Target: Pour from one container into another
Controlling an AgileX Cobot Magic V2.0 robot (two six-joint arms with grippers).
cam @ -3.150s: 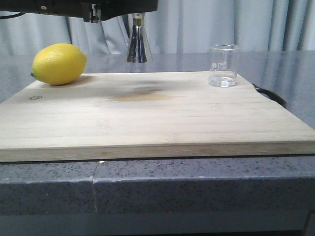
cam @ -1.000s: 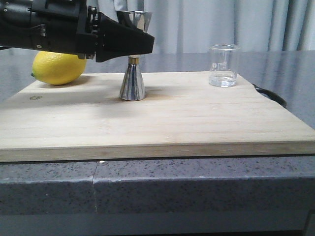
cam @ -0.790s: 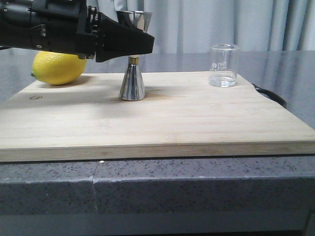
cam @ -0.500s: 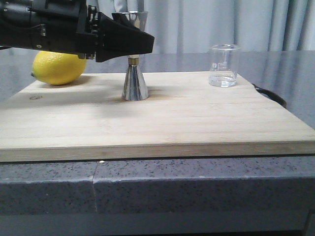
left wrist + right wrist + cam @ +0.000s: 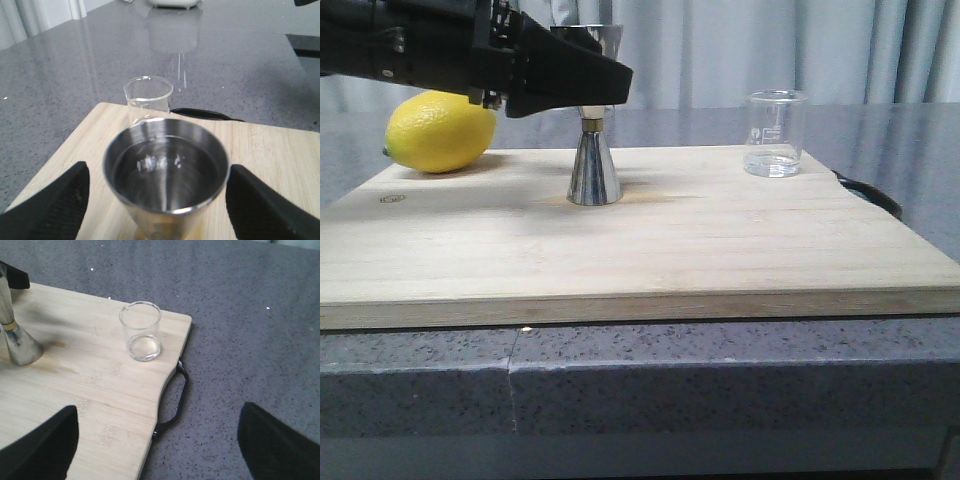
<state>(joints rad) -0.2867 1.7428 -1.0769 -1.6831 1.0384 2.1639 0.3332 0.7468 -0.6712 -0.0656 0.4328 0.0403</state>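
Note:
The steel jigger (image 5: pixel 593 175) stands upright on the wooden cutting board (image 5: pixel 650 250), left of middle. My left gripper (image 5: pixel 608 82) is level with its upper cup and hides part of it. In the left wrist view the jigger's cup (image 5: pixel 166 170) sits between the black fingers (image 5: pixel 47 205) with a gap on each side, so my left gripper (image 5: pixel 160 202) is open. The clear glass beaker (image 5: pixel 775 133) stands at the board's far right corner and shows as the beaker (image 5: pixel 141 332) in the right wrist view. My right gripper (image 5: pixel 157 445) hangs open over the board's right edge, holding nothing.
A yellow lemon (image 5: pixel 440 130) lies at the board's far left corner. A black handle (image 5: pixel 172 402) sticks out from the board's right side. The board rests on a speckled grey counter (image 5: pixel 240 340). Grey curtains hang behind.
The jigger hung above the board earlier and now stands on it. My left gripper has come down a little around its cup. The beaker and lemon have not moved.

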